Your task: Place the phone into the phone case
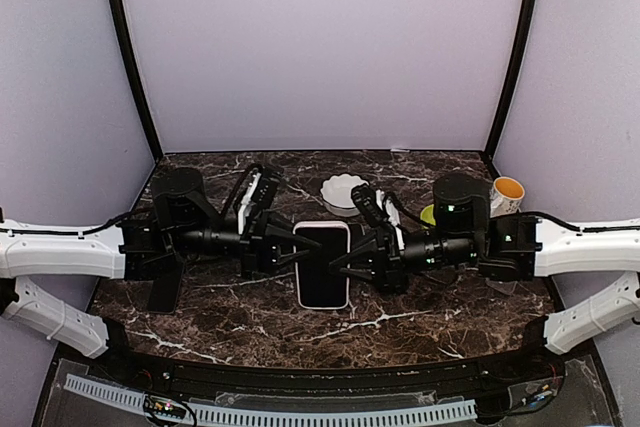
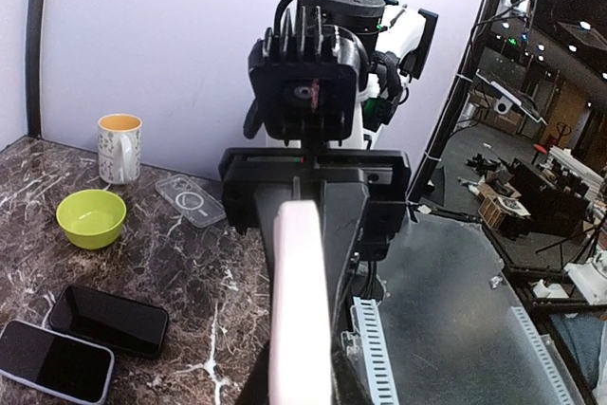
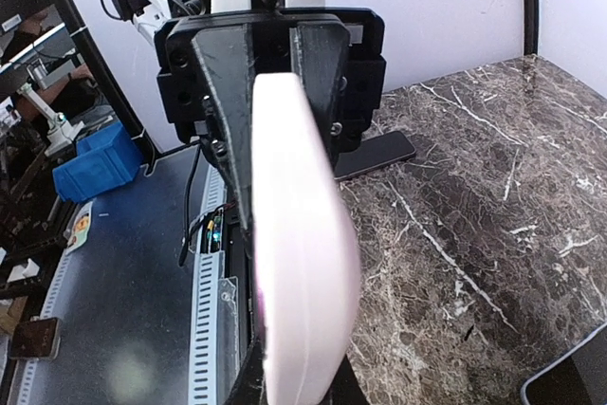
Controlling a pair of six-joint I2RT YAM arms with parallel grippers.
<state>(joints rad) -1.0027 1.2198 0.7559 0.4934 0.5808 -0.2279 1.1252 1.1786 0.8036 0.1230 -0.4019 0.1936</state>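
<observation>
1. Dark handset point(image 1: 163, 292): lies flat on the marble table point(image 1: 420, 317) under my left arm, at 8 o'clock from the centre of the overhead view.
2. Phone point(image 1: 322, 264): held in the air above the centre of the table, dark face up, pale rim. Long axis runs 12 to 6 o'clock. Whether the rim is a case or the phone's own body, I cannot tell.
3. My left claw point(image 1: 300, 250): clamped on the phone's 9 o'clock long edge.
4. My right claw point(image 1: 340, 265): closed on the 3 o'clock long edge, facing the left one.
5. White scalloped dish point(image 1: 341, 192): just past the phone at 12 o'clock, its inside plain white.
6. Green bowl point(image 2: 91, 217): at 2 o'clock, mostly behind my right arm from above, its inside bare.
7. Two more handsets point(image 2: 109, 321), side by side near the green bowl, face up.
8. Mug point(image 1: 506, 193): upright at 2 o'clock, farther out, orange inside. I cannot make out any contents.
9. Clear phone case point(image 2: 192, 199): flat beside the mug, apart from the phone.
</observation>
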